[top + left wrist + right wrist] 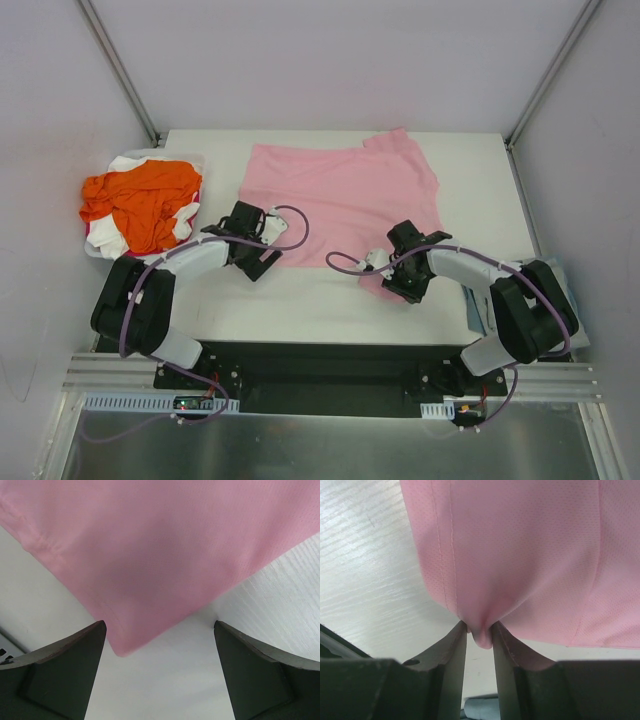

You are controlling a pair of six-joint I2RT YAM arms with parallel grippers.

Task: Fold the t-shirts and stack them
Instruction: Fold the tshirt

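Note:
A light pink t-shirt [340,195] lies spread flat across the white table [300,310]. My right gripper [395,268] is at its near right corner and is shut on a pinched fold of the pink hem [484,637]; the cloth bulges between the fingers [455,650]. My left gripper [262,243] stands open at the near left corner. That corner [120,647] lies just ahead of the left finger [75,655], untouched. An orange t-shirt [140,200] is heaped over a white one [125,162] at the far left.
The orange and white shirts sit in a white basket [95,250] at the table's left edge. A grey-blue cloth [478,308] lies by the right arm at the table's near right edge. Grey walls and two slanted metal posts [120,70] enclose the table.

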